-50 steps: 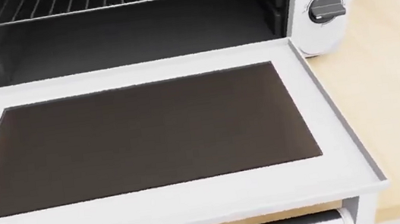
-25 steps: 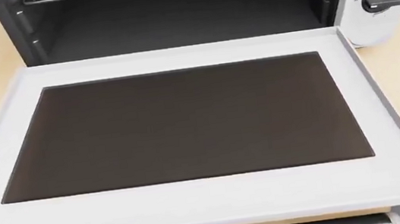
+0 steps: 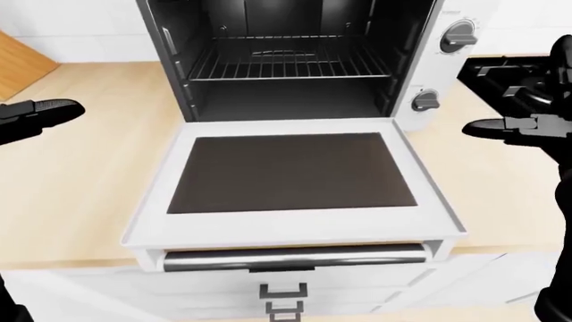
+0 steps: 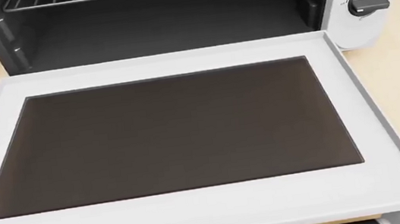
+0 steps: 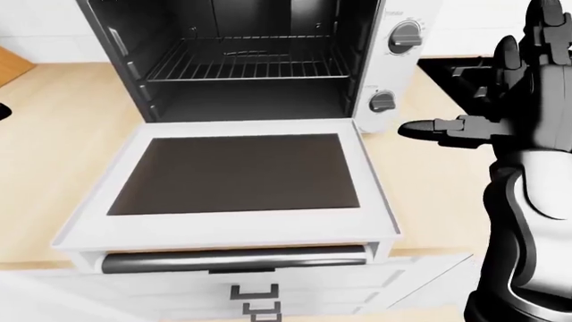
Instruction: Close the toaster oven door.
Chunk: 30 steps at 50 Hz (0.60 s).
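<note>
Nothing of the closing is done yet. The oven stands on the counter with its door dropped fully flat toward me, dark glass up, its handle at the low edge over the counter's rim. The rack inside is bare. My left hand hovers well left of the door, my right hand right of it, both with fingers spread, holding nothing. I judge I must get under the handle and swing the door up.
</note>
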Available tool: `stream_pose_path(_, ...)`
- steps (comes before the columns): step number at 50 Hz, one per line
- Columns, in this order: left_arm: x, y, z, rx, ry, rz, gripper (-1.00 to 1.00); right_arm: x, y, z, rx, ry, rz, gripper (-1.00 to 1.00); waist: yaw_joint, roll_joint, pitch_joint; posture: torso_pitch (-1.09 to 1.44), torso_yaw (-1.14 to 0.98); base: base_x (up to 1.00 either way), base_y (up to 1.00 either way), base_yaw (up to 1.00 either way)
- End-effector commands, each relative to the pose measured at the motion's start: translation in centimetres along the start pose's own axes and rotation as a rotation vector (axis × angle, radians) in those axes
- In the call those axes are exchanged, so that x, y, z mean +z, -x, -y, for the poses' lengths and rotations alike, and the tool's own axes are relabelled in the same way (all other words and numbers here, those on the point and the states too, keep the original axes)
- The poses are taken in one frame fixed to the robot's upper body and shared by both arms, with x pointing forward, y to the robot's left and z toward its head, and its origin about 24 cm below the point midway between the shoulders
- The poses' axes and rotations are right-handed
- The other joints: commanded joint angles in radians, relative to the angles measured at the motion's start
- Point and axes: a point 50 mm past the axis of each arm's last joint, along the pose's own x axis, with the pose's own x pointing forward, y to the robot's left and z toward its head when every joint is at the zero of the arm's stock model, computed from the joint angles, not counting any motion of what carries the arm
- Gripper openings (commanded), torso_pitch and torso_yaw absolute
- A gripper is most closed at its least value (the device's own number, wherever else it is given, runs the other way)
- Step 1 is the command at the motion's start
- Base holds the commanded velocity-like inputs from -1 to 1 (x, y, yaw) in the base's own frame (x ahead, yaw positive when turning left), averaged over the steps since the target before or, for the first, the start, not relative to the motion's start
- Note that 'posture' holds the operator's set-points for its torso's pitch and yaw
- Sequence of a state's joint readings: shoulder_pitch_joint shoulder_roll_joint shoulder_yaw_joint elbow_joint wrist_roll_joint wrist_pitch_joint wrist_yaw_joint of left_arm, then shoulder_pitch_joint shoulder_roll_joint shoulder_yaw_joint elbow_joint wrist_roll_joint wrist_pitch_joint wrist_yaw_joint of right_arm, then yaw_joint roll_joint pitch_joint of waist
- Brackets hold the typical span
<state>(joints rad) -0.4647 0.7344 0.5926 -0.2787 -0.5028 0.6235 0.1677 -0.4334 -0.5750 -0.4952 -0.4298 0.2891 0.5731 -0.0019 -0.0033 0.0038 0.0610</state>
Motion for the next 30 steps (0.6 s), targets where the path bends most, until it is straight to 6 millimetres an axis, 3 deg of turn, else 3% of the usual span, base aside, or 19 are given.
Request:
stream_pose_path(1,1.9,0.0,-0.1,0.004,-0.001,0.091,1.0,1.6,0.1,0.1,0.01,0.029,0.084,1.0,0.0,0.002,-0.022,0.0,0.0,0.0,0.0,0.0)
stream_pose_path(30,1.8,0.1,-0.2,0.006,-0.003,0.087,1.0,-0.5,2.7,-1.0,0.153,0.108,0.04,1.0,-0.004,0.005,-0.023,0.0,0.0,0.0,0.0,0.0)
